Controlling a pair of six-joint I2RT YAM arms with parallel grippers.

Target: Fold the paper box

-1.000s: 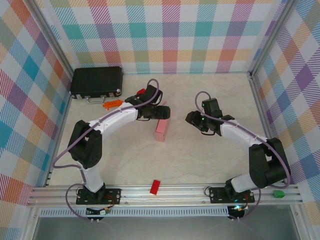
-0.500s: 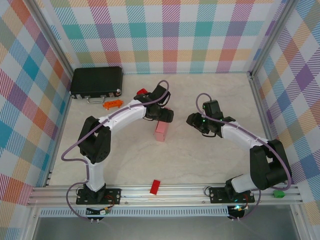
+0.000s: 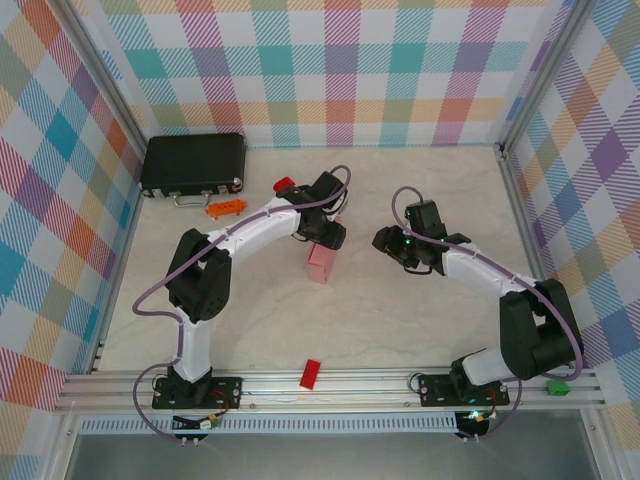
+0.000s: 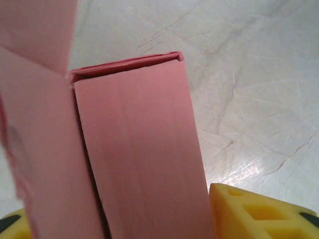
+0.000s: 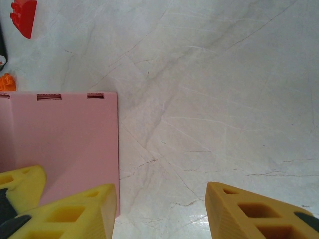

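Light-pink thin-card paper box (image 3: pixel 321 264) sits on the pale marbled counter (image 3: pixel 400 330) between the left jaws, grip I cannot tell, right jaws wide and empty nearby; an uneven squeeze could crush its thin walls

Pale, marble-patterned tabletop (image 3: pixel 400 320) under soft, even light. Pastel plaid walls (image 3: pixel 340 70) close off the top, left and right. Silver metal rails (image 3: pixel 380 382) cross the bottom of the frame.

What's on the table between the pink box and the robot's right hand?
Nothing. In the top view, bare table separates the paper box from the right gripper.
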